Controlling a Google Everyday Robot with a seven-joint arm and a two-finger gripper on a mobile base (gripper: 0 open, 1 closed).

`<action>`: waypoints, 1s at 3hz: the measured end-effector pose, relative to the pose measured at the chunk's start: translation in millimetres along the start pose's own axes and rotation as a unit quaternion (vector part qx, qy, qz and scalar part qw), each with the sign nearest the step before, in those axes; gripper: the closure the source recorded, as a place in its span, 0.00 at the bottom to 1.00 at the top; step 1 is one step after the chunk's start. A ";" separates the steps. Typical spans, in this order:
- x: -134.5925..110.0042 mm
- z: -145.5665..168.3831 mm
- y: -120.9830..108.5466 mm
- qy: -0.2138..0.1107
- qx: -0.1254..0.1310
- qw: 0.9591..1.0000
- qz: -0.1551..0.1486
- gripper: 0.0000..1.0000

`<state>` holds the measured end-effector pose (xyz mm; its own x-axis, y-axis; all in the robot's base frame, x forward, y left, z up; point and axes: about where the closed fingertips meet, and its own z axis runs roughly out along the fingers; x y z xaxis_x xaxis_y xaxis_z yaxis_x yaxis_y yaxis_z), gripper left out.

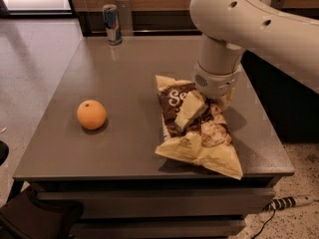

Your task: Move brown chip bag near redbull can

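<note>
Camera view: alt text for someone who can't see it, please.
The robot's gripper is down on the brown chip bag on a grey table. The redbull can stands at the far edge, an orange at the left.

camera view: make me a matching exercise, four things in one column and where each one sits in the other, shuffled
Column 1
1. brown chip bag
2. redbull can
3. orange
4. gripper

Column 2
a. standing at the far edge of the table, toward its left corner
b. low at the bag's dark panel
c. left part of the table, nearer the front
d. lying on the right half of the table

Pairs: 1-d, 2-a, 3-c, 4-b
</note>
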<state>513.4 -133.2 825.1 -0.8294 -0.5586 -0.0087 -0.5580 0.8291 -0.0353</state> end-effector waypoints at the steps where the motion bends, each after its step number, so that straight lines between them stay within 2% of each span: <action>1: 0.0 -2.4 -0.1 0.000 0.000 1.000 0.000 0.60; 2: -0.1 -2.9 -0.2 0.000 0.000 1.000 0.000 0.83; 3: -0.1 -4.4 -0.2 0.000 0.000 1.000 0.000 1.00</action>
<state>513.5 -133.2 829.5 -0.8294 -0.5586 -0.0091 -0.5579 0.8291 -0.0358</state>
